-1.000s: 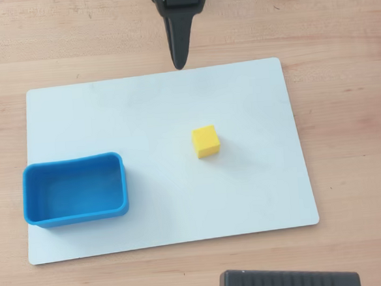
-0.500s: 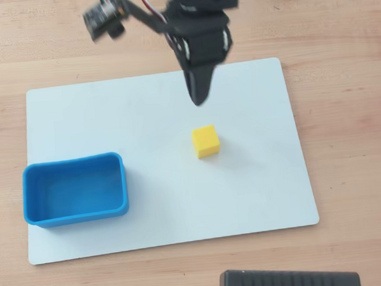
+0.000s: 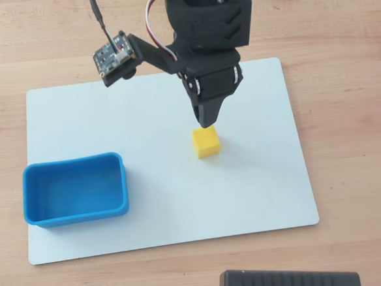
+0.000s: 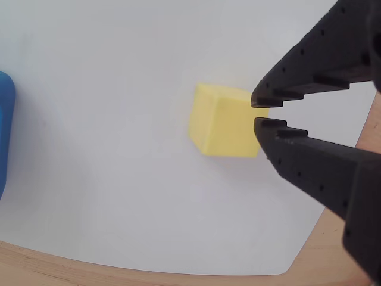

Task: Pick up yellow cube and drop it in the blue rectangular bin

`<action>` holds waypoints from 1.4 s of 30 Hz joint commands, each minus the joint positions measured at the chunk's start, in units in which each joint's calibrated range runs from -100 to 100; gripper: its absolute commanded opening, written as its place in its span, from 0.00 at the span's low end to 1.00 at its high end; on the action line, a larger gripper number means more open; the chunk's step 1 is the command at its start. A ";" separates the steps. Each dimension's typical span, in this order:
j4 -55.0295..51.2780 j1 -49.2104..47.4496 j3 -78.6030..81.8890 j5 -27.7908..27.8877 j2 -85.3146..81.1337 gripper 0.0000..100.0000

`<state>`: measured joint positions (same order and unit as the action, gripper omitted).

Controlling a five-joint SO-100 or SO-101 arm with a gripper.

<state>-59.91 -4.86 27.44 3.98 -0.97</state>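
Observation:
The yellow cube sits on the white board, near its middle; it also shows in the wrist view. My black gripper hangs just behind and above the cube in the overhead view. In the wrist view the gripper comes in from the right with its fingertips almost together, right next to the cube's right edge and holding nothing. The blue rectangular bin stands empty at the board's left front; a sliver of it shows at the wrist view's left edge.
The white board lies on a wooden table. A black ribbed object lies at the bottom edge of the overhead view. A small circuit board sticks out from the arm on the left.

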 commanded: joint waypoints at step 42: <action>-3.10 0.58 -16.17 -0.93 14.11 0.17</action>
<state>-62.86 -4.71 19.51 3.64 13.44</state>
